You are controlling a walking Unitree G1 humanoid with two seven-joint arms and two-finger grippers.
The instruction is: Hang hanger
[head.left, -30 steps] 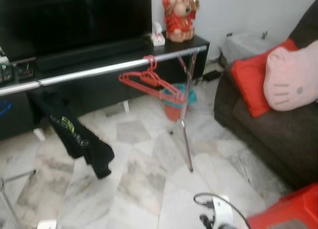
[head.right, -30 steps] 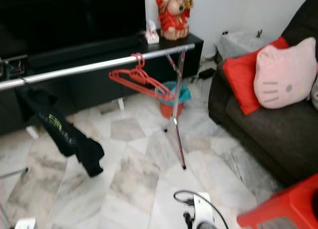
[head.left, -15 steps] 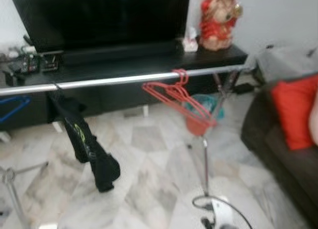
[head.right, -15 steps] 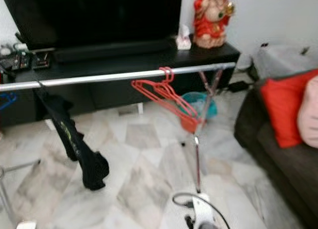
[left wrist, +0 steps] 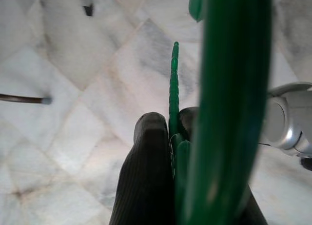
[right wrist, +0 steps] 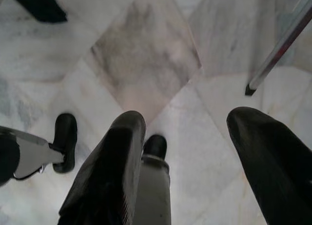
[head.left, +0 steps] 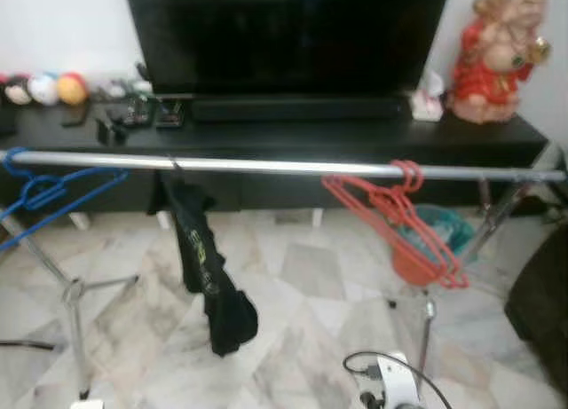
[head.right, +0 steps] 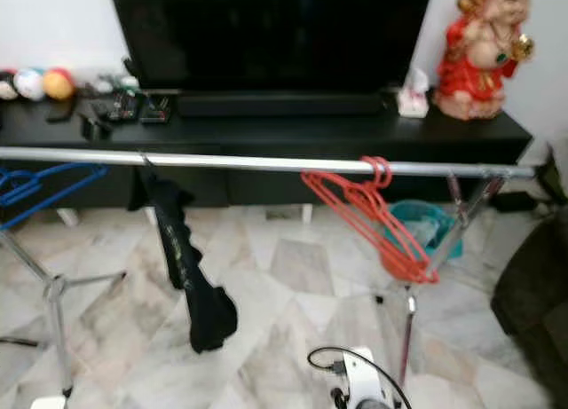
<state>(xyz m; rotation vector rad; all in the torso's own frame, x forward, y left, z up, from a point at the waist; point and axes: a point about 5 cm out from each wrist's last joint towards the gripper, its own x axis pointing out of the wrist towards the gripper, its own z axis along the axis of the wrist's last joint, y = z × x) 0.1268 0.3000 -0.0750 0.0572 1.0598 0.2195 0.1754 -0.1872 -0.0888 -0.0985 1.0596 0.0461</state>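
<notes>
Blue hanger (head.left: 35,196) and rail (head.left: 266,167) cut off at frame edge

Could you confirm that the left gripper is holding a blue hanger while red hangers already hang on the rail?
Not quite: the hanger clamped in the left gripper is green, as the left wrist view shows. The red hangers do hang on the rail.

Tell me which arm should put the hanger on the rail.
Left. The left gripper is already shut on the green hanger; the right gripper is open and empty above the floor. The rail has bare stretches between the black garment and the red hangers.
</notes>
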